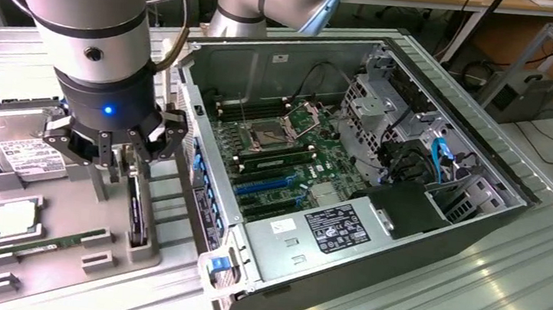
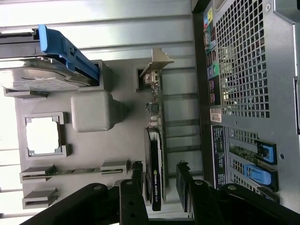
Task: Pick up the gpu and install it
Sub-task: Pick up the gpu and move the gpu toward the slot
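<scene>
The gpu (image 1: 138, 214) is a slim black card standing on edge in a slot of the grey holder tray (image 1: 70, 207), at the exterior view's left beside the computer case. In the wrist view the gpu (image 2: 155, 161) shows its silver bracket (image 2: 158, 63) at the far end. My gripper (image 1: 130, 164) hangs right over the card's near end and is open. Seen from the wrist, the gripper (image 2: 159, 165) has one black finger on each side of the card, with a gap between each finger and the card. Nothing is held.
The open computer case (image 1: 265, 69) lies on its side with the motherboard (image 1: 287, 156) and blue card slots (image 1: 263, 186) exposed. The tray also carries a hard drive (image 1: 18, 147), a processor chip (image 1: 15, 216) and a green memory stick (image 1: 51, 241). The case's rear grille (image 2: 243, 61) is close beside the tray.
</scene>
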Robot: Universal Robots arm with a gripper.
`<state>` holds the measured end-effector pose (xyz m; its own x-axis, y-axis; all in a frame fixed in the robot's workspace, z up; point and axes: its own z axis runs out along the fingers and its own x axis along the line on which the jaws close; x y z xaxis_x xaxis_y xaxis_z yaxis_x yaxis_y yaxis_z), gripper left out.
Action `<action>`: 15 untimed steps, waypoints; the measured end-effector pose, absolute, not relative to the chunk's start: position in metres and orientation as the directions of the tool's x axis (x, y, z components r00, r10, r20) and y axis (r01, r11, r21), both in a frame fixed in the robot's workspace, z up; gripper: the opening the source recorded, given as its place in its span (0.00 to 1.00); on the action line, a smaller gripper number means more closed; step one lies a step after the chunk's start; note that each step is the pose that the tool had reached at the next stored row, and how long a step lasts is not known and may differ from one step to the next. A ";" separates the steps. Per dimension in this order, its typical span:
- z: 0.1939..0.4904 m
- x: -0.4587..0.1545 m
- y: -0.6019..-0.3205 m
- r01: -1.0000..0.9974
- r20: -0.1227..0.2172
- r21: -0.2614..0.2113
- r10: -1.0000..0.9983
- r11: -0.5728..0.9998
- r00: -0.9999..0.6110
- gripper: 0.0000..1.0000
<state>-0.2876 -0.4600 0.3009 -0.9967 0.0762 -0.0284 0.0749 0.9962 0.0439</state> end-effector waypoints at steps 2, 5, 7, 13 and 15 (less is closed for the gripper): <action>0.301 -0.288 -0.460 0.075 -0.028 0.044 0.076 0.996 -0.997 0.42; 0.300 -0.288 -0.460 0.075 -0.029 0.044 0.076 0.996 -0.997 0.42; 0.298 -0.288 -0.460 0.075 -0.029 0.044 0.076 0.996 -0.997 0.42; 0.288 -0.288 -0.460 0.075 -0.028 0.044 0.076 0.996 -0.997 0.42; 0.284 -0.288 -0.460 0.075 -0.029 0.044 0.076 0.996 -0.997 0.42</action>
